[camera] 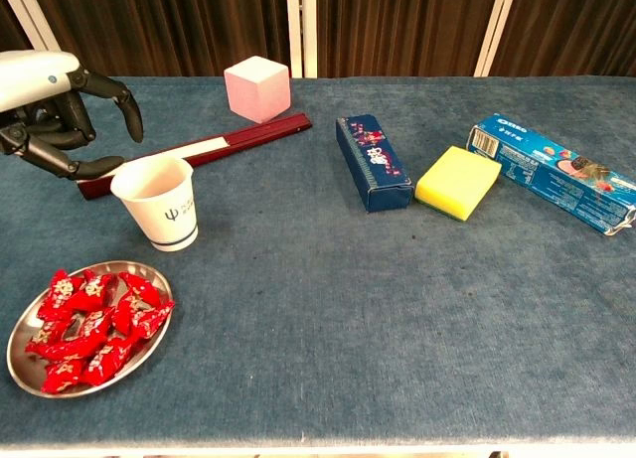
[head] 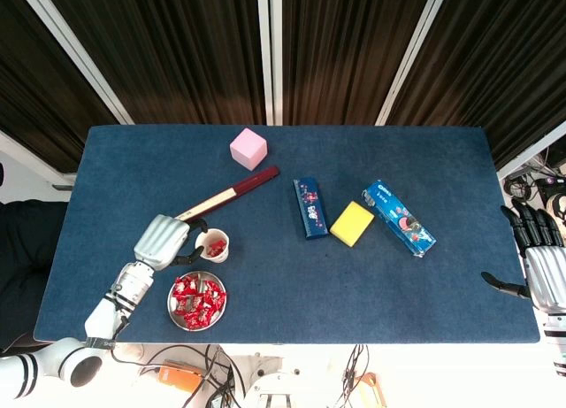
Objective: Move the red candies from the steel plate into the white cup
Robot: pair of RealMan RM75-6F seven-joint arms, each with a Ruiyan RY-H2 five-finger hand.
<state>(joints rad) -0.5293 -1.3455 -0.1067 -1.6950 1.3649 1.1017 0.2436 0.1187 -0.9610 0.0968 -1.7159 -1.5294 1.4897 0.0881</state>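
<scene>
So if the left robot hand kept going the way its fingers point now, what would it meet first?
Most likely the white cup: the left robot hand sits just beside it with fingers toward its rim. Depth is unclear, so it could pass just above.
</scene>
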